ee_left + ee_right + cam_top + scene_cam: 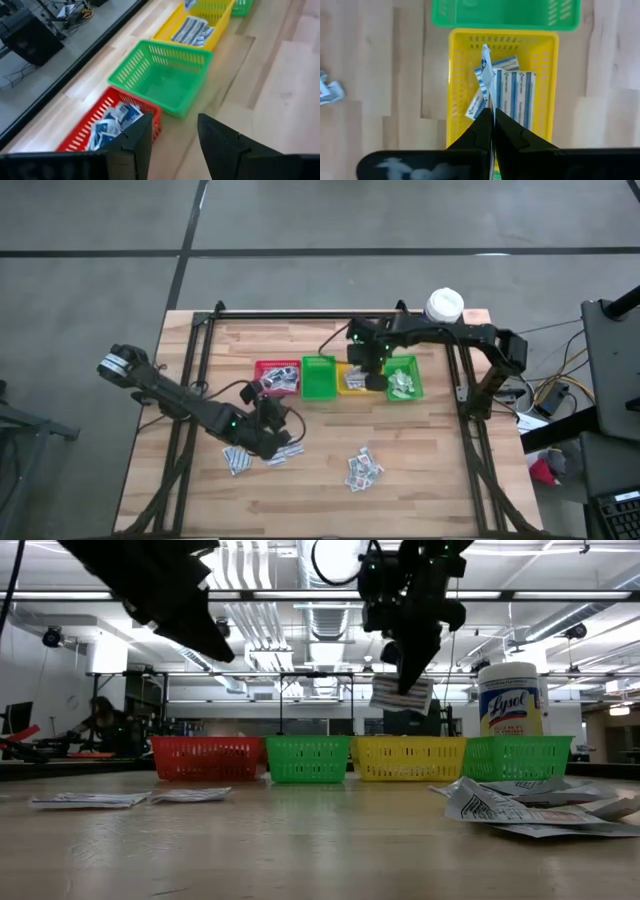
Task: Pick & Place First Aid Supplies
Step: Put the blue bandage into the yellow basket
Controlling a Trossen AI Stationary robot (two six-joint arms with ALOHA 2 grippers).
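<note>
Sorting was partway: bins (318,380) held packets, right gripper (492,114) jaws pinched a packet (486,75) over the yellow bin (455,90), left gripper (172,135) jaws open and empty, loose packets (362,468) left on bench (440,470).

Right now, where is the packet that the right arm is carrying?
The packet hangs pinched in the shut jaws of the right gripper, directly above the yellow bin, between the two green bins in the high view.

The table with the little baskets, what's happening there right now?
Two robot arms are sorting first aid packets into bins. The right gripper is shut on a blue-striped packet, held above the yellow bin, which already holds similar ones. The left gripper is open and empty near the red bin. More loose packets lie on the wooden table.
</note>
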